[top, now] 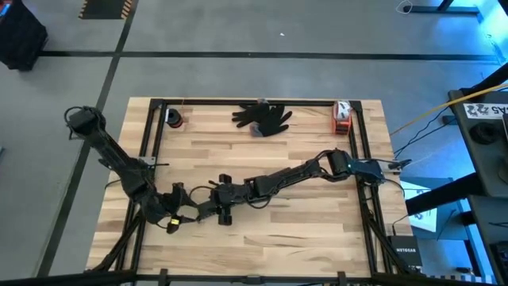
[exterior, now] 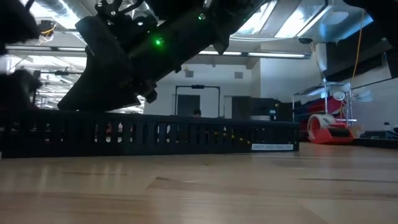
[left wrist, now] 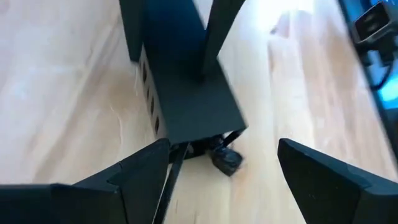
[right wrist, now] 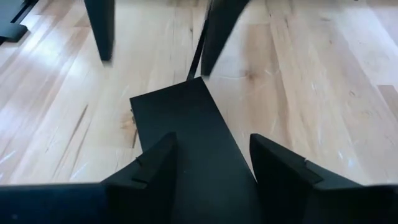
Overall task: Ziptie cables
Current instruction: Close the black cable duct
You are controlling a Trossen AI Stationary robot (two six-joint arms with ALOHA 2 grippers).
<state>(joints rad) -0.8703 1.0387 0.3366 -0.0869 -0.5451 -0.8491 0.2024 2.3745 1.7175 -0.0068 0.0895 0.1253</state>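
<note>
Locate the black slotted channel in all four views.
High view: channel lower left of centre, mostly covered.
Low view: long dark band across left and middle.
Left wrist view: centre, running to the top edge.
Right wrist view: centre, running to the bottom edge.
Shared landmark: the wooden table beneath it.

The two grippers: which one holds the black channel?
The right gripper: its fingers clamp the black channel from both sides. The left gripper stands open before the channel's end, holding nothing.

Cables (left wrist: 221, 155) mostly hidden inside the black slotted channel (left wrist: 180, 81).
</note>
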